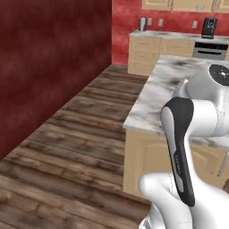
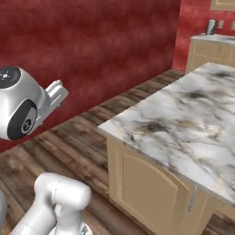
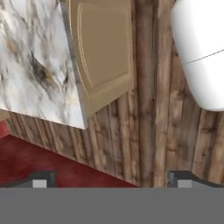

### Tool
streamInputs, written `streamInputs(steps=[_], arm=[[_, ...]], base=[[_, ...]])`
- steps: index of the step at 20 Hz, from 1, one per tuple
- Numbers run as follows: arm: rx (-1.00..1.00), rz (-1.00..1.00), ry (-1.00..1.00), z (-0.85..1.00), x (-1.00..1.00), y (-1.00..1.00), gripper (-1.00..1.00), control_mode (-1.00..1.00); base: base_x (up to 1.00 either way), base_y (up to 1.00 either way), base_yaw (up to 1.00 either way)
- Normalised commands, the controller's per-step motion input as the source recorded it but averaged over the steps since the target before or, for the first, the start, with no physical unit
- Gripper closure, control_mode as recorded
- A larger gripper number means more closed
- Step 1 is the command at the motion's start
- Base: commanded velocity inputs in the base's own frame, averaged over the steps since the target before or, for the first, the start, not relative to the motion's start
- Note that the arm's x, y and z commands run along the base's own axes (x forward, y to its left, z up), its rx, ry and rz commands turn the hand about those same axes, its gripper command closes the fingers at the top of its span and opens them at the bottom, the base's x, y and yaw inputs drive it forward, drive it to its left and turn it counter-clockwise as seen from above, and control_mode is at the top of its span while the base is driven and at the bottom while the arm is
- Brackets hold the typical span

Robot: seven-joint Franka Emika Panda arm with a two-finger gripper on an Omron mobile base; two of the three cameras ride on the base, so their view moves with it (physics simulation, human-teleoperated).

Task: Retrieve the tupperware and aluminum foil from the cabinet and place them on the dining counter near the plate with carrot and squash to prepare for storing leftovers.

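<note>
Dining counter (image 2: 183, 119), marble-topped with tan sides, fills the right of frame; gripper (image 3: 111, 178) splayed and unladen, so fetching from the cabinet looks next.

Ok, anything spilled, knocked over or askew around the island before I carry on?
Nothing stands out. The dining counter shows bare marble with no spill, its tan side panel looks intact, and the wooden floor is clean. The gripper is open with nothing between its fingers.
</note>
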Motion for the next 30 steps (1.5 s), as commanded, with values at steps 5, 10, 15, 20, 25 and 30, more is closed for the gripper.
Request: streamInputs(steps=[5, 10, 15, 20, 25, 30], arm=[[0.00, 0.00, 0.00, 0.00, 0.00, 0.00, -1.00, 1.00], [0.00, 0.00, 0.00, 0.00, 0.00, 0.00, -1.00, 1.00], [0.00, 0.00, 0.00, 0.00, 0.00, 0.00, -1.00, 1.00], [0.00, 0.00, 0.00, 0.00, 0.00, 0.00, -1.00, 1.00], [0.00, 0.00, 0.00, 0.00, 0.00, 0.00, -1.00, 1.00], [0.00, 0.00, 0.00, 0.00, 0.00, 0.00, -1.00, 1.00]], base=[[0.71, 0.82, 0.04], [0.70, 0.63, -0.21], [0.67, 0.63, -0.39], [0.87, 0.55, -0.37], [1.00, 0.50, -0.34], [1.00, 0.43, -0.33]])
